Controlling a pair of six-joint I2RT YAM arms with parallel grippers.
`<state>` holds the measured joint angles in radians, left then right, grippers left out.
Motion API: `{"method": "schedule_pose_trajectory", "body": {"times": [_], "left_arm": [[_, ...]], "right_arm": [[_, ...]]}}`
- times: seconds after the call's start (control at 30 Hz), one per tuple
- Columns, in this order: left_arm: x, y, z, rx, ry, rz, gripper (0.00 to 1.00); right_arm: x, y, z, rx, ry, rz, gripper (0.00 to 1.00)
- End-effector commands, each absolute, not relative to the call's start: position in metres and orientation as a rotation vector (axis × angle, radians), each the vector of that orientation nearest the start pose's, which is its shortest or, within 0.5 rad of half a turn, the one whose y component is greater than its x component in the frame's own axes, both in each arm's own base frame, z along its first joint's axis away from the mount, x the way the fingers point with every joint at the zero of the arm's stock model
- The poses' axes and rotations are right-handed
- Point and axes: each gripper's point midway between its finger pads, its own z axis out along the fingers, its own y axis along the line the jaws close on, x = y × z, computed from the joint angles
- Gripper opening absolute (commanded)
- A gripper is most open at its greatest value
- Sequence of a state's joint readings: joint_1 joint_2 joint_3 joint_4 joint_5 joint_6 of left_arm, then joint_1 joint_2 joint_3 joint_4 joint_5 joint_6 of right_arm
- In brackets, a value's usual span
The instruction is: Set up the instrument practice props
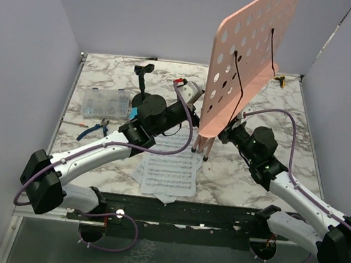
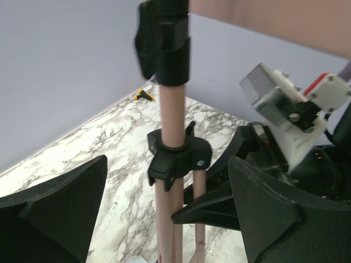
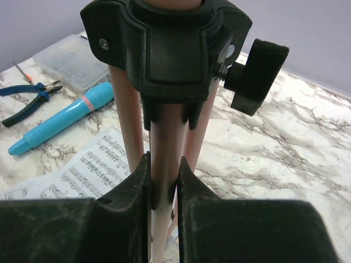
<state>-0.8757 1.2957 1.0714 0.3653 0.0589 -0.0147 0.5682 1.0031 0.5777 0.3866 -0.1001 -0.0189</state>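
The pink music stand stands upright at mid-table, its hole-punched panel [image 1: 247, 57] high at the back right and its tripod legs [image 1: 202, 146] nearly folded together. My right gripper [image 1: 228, 135] is shut on one of the stand's legs [image 3: 163, 164], just below the black leg collar [image 3: 167, 49]. My left gripper [image 1: 193, 108] is open with the pole [image 2: 170, 126] between and ahead of its fingers [image 2: 55, 213], not touching. White sheet-music pages [image 1: 171, 172] lie in front of the legs. The blue toy microphone [image 3: 66, 118] lies left of them. The black mic stand [image 1: 143, 77] stands behind my left arm.
A clear compartment box [image 1: 106, 103] sits at the left, with blue-handled pliers [image 1: 92, 129] in front of it. A small yellow-and-black object [image 1: 281, 80] lies at the back right. Grey walls close in the table on three sides.
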Motion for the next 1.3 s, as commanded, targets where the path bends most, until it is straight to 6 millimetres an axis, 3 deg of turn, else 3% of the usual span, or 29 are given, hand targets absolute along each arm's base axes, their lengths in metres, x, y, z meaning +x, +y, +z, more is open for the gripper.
{"method": "schedule_pose_trajectory", "body": {"times": [0.0, 0.17, 0.4, 0.6, 0.87, 1.17, 1.23, 1.27], "left_arm": [[0.292, -0.349, 0.372, 0.615, 1.225, -0.89, 0.9], [0.284, -0.35, 0.377, 0.682, 1.11, -1.008, 0.89], [0.269, -0.37, 0.383, 0.843, 1.011, -1.099, 0.86], [0.275, -0.379, 0.396, 0.843, 0.981, -1.116, 0.77], [0.276, -0.381, 0.411, 0.823, 0.95, -1.142, 0.51], [0.278, -0.384, 0.414, 0.811, 0.953, -1.157, 0.0], [0.279, -0.383, 0.417, 0.795, 0.957, -1.16, 0.0], [0.281, -0.382, 0.419, 0.777, 0.96, -1.157, 0.0]], "right_arm": [[0.301, 0.208, 0.206, -0.665, 1.626, 0.427, 0.01], [0.297, 0.211, 0.208, -0.703, 1.61, 0.442, 0.01], [0.288, 0.22, 0.21, -0.771, 1.583, 0.489, 0.01], [0.286, 0.223, 0.212, -0.789, 1.574, 0.511, 0.01], [0.284, 0.225, 0.212, -0.799, 1.577, 0.528, 0.01], [0.284, 0.224, 0.215, -0.752, 1.625, 0.551, 0.01], [0.283, 0.224, 0.216, -0.724, 1.644, 0.565, 0.02], [0.283, 0.222, 0.217, -0.7, 1.651, 0.568, 0.08]]}}
